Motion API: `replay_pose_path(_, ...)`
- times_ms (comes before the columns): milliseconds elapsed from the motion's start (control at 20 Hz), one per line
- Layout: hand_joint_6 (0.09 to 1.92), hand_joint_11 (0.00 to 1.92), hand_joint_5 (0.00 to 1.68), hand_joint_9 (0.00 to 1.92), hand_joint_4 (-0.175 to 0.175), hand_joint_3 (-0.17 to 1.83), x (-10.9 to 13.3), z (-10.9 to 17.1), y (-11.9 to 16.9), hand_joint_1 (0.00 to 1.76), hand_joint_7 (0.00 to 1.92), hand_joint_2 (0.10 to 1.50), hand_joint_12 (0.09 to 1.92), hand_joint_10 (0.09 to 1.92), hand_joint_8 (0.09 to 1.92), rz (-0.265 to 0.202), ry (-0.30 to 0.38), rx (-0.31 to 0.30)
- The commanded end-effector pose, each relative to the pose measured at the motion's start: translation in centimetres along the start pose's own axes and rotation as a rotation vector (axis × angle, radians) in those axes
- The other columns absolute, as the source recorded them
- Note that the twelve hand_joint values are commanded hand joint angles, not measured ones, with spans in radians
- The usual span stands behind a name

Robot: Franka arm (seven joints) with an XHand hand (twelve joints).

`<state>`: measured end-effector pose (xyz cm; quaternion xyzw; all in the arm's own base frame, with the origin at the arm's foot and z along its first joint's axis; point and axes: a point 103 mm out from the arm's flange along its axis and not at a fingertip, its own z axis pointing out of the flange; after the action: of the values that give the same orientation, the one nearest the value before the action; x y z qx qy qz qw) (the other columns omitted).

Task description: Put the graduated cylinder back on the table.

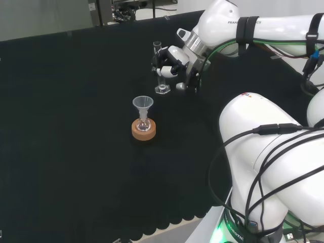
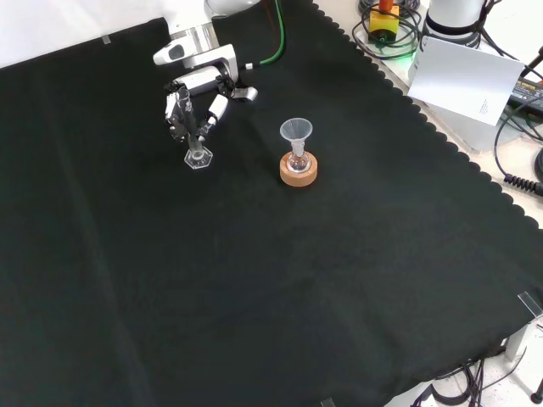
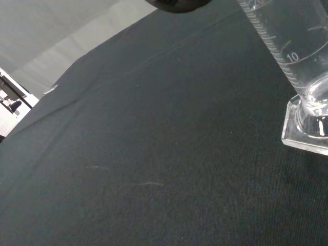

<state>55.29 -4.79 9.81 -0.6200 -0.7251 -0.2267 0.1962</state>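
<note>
While the black cloth [image 2: 271,280] is spreading wide across the bench, the white arm [image 1: 273,157] is looming large at the right of the head view and reaching leftward over the dark surface. At its end the hand [image 1: 169,65] is working at the far part of the cloth in the head view, and in the front view the hand [image 2: 197,100] is coming down from the top edge, left of centre. Its fingers are curling around the graduated cylinder [image 1: 160,68], pinching the clear tube about midway up, with the thumb closing in from the other side. That cylinder is standing upright, and its hexagonal foot [image 2: 198,159] is sitting at cloth level; in the wrist view the graduated cylinder [image 3: 300,66] is showing its printed scale, and its foot looks to be resting on the fabric, though full contact is hard to judge. Just beside it, nearer the camera in the head view and to the right in the front view, a cork ring [image 1: 144,129] is lying flat, carrying a small round flask [image 1: 144,123]. Topping that flask, a clear funnel [image 1: 143,104] is standing with its mouth open upward, apart from the hand.
</note>
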Motion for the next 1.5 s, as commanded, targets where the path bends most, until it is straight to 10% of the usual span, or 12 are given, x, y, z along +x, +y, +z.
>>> replay_pose_path(50,1.03,1.14,0.97,1.32,-0.175,0.00,-0.1,0.6,-0.3,1.16,0.95,1.13,0.80,0.09,0.64,-0.004,0.027,0.020)
replay_pose_path(350,1.11,1.02,0.91,1.23,-0.175,0.00,-0.3,1.1,-0.7,1.14,0.83,1.15,0.91,0.09,0.65,0.000,0.049,0.054)
replay_pose_path(650,1.12,0.87,0.90,1.17,-0.096,0.00,-0.8,0.7,-1.5,1.10,0.73,1.15,1.04,0.09,0.68,0.012,0.052,0.089)
replay_pose_path(850,0.72,0.76,0.81,1.09,-0.042,-0.06,-0.4,0.0,-1.5,1.10,0.67,1.09,1.10,0.09,0.65,0.012,0.039,0.098)
replay_pose_path(1500,0.51,0.37,0.41,0.84,-0.062,-0.17,0.3,-3.1,-1.4,0.95,0.43,1.01,1.31,0.09,0.66,0.043,0.020,0.095)
